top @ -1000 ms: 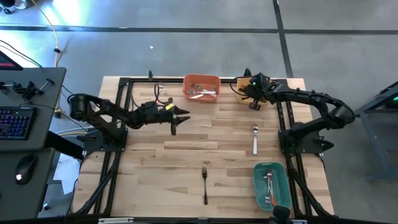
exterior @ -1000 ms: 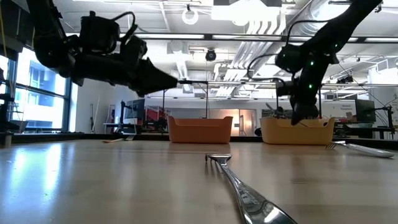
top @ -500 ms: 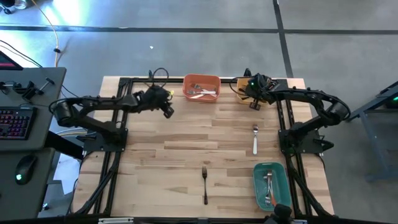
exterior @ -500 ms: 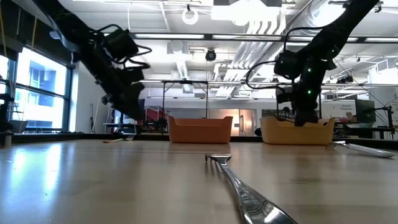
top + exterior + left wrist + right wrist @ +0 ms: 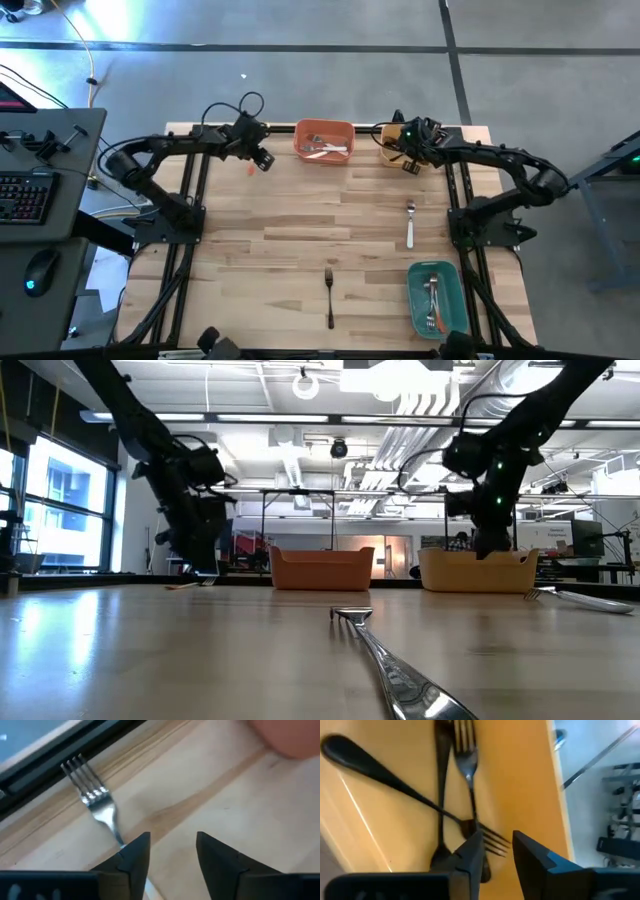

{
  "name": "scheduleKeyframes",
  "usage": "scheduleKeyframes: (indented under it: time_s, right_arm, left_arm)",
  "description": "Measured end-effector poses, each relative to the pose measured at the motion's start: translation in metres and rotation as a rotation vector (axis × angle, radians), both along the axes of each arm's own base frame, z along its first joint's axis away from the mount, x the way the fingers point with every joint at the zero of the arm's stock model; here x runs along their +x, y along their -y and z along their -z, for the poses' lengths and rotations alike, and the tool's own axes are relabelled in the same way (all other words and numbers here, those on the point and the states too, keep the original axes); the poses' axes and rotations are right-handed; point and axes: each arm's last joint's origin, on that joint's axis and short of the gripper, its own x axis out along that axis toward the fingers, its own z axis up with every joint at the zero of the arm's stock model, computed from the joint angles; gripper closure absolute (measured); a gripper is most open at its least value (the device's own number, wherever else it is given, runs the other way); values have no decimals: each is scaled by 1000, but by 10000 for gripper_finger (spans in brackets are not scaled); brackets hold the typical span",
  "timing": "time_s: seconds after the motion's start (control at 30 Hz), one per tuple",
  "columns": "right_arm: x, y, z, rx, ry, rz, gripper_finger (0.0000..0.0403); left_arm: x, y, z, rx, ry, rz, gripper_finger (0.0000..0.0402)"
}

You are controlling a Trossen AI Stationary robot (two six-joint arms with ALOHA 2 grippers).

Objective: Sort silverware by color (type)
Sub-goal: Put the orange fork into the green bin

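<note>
A red-orange-handled fork (image 5: 93, 798) lies by the table's far-left edge, showing as a red speck (image 5: 250, 168) in the high view. My left gripper (image 5: 172, 851) (image 5: 258, 158) is open and points down over it, with one finger above the fork's neck. My right gripper (image 5: 497, 847) (image 5: 405, 152) is open over the yellow bin (image 5: 392, 140), above black-handled forks (image 5: 445, 795) lying crossed on its floor. A white-handled fork (image 5: 410, 224) lies mid-right on the table. A black-handled fork (image 5: 329, 295) lies near the front edge. My left gripper has one finger (image 5: 131, 856) standing over the fork's neck (image 5: 116, 832), coming from above. That finger hides where the two would meet, so I cannot tell whether it touches. The fork lies flat on the table.
An orange bin (image 5: 323, 128) holding white-handled forks stands at the far edge between the two grippers. A teal bin (image 5: 415, 300) with forks sits at the near right. Black frame rails (image 5: 190, 190) run along both sides of the table.
My left gripper has swung from the table's middle-left toward the far-left corner. It has tipped from pointing level to pointing down, and now sits low over the red-orange-handled fork. My right gripper has stayed over the yellow bin.
</note>
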Motion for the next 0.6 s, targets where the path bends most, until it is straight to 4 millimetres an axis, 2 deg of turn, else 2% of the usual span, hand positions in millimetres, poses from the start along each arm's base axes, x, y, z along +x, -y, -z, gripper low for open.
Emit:
scheduleKeyframes:
  time_s: [0.2, 0.37, 0.5, 0.6]
  right_arm:
    - [-1, -22, -34, -96, 114, -36, 393]
    - [-6, -47, -63, -114, 322, -71, 385]
    - [-7, -68, -80, -10, 556, -168, 395]
    - [-5, -81, -87, 78, 667, -259, 401]
  left_arm:
    - [-2, -13, 12, -41, -56, -41, 212]
    - [-2, -17, 15, -17, -107, -82, 202]
    - [-3, -18, 14, -14, -138, -98, 206]
    - [-3, -18, 12, -34, -162, -92, 211]
